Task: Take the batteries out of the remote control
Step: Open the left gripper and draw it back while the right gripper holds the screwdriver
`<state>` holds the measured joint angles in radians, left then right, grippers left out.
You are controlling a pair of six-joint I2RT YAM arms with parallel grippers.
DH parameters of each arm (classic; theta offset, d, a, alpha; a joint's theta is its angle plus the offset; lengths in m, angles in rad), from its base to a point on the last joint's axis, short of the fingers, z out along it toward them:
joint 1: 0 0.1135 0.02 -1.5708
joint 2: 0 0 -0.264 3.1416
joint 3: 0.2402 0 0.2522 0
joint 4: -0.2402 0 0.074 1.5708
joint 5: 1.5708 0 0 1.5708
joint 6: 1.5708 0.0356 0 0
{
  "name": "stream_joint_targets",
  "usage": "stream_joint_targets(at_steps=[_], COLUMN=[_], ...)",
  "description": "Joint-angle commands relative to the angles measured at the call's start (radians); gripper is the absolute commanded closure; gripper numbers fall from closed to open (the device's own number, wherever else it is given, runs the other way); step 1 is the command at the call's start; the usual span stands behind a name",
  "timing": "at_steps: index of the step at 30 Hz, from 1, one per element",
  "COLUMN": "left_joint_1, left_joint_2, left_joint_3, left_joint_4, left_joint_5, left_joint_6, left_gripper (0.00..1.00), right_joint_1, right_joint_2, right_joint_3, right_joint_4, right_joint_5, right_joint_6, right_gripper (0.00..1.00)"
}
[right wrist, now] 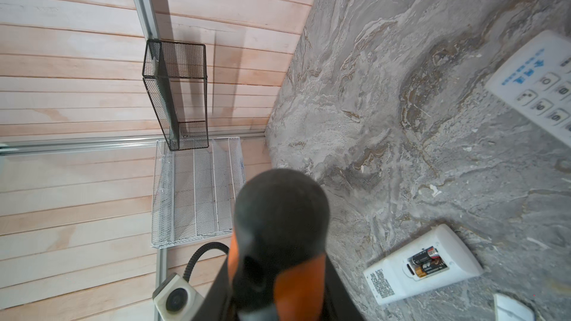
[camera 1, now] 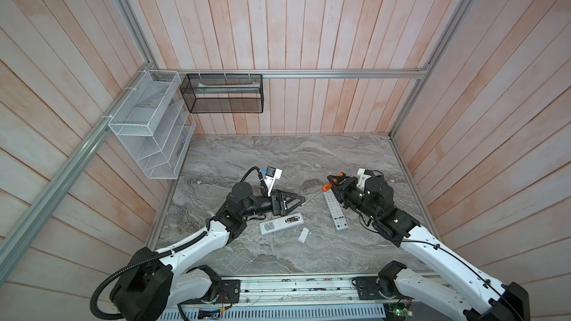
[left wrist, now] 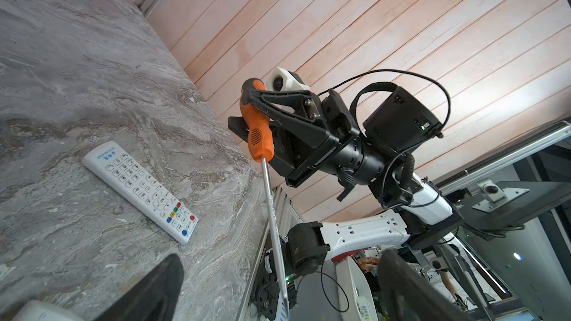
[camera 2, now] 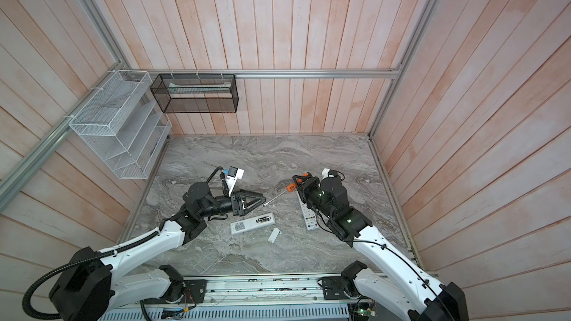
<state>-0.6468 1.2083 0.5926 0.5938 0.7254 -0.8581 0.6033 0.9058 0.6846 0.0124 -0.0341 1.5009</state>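
So the grey marble tabletop [camera 1: 278, 162] is mostly bare, with all the action in the middle. The right pincer [left wrist: 250, 109] is clamped on the orange-and-black handle of the screwdriver [left wrist: 258, 137], shaft sloping down toward the centre. The left pincer [camera 1: 301, 201] has its jaws spread wide either side of the shaft's tip end, and as far as I can see it isn't touching it. The face-up remote [camera 1: 334, 211] lies under the right arm, buttons showing. The face-down remote [camera 1: 272, 226] sits just in front of the left pincer with its back compartment uncovered. The little white battery cover [camera 1: 303, 235] lies loose on the tabletop just beside that remote, on the robot's side. The batteries [right wrist: 428, 262] are in the open bay: I count two, side by side and touching. My read is that the step in hand is passing the screwdriver from the right pincer to the left. To pry the batteries out well after that, I'd get the right pincer off the handle and down onto the face-down remote so it can't skate on the marble. Then bring the tip in low and shallow at one end of a battery and lever up gently, no stabbing. On direction, each battery's long axis runs along the remote's own length, nearly across both top views and tilted slightly away toward the right. They sit in the remote's right-hand end, so the lever wants to work along that line.
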Motion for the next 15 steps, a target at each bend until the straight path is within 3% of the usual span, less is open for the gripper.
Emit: stream_joint_targets(at_steps=[1,4,12,15], left_joint_1=[-0.041,-0.066,-0.074,-0.076], left_joint_2=[0.04,0.068,0.07,0.082], left_joint_3=[0.044,0.052,0.059,0.073], left_joint_4=[0.057,0.069,0.057,0.051], left_joint_5=[-0.085,-0.108,-0.149,-0.139], left_joint_6=[0.007,-0.007,-0.02,-0.022], left_gripper=[0.0,0.0,0.38,0.48], right_joint_1=[0.012,0.016,0.017,0.018], right_joint_2=[-0.025,-0.036,-0.069,-0.084], right_joint_3=[-0.016,-0.02,-0.054,-0.062], right_joint_4=[0.028,0.023,0.026,0.02], right_joint_5=[0.064,0.072,0.08,0.088], right_joint_6=[0.05,0.051,0.06,0.061], right_gripper=[1.0,1.0,1.0,1.0])
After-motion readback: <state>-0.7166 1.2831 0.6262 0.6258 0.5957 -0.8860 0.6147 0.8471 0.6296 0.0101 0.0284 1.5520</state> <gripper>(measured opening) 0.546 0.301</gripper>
